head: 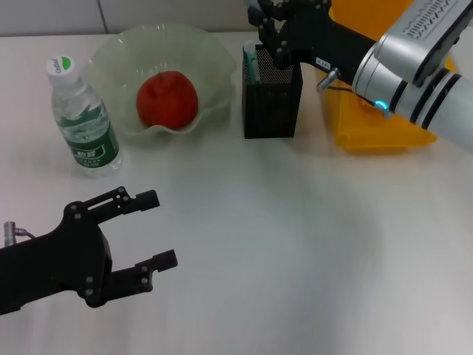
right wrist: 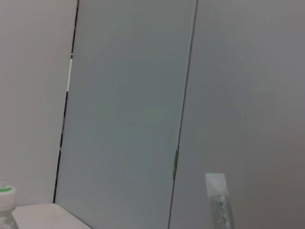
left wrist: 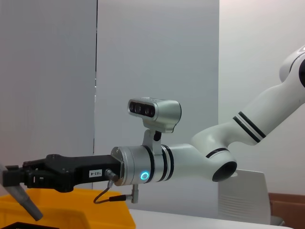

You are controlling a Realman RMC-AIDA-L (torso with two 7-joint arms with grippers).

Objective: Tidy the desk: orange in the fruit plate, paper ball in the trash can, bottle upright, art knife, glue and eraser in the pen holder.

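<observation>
The orange (head: 167, 97) lies in the pale green fruit plate (head: 214, 55) at the back. To its left the bottle (head: 81, 118) stands upright, white cap on. A black mesh pen holder (head: 272, 103) stands to the right of the plate, with a green-edged thing (head: 252, 65) sticking up inside. My right gripper (head: 267, 29) hovers right over the holder's mouth. The left wrist view shows it (left wrist: 9, 179) holding a slanted grey stick (left wrist: 24, 200). My left gripper (head: 161, 229) hangs open and empty near the front left. Paper ball, eraser and glue cannot be picked out.
The yellow trash can (head: 377, 122) stands behind and to the right of the pen holder, under my right arm. White tabletop (head: 295, 244) stretches across the middle and front right.
</observation>
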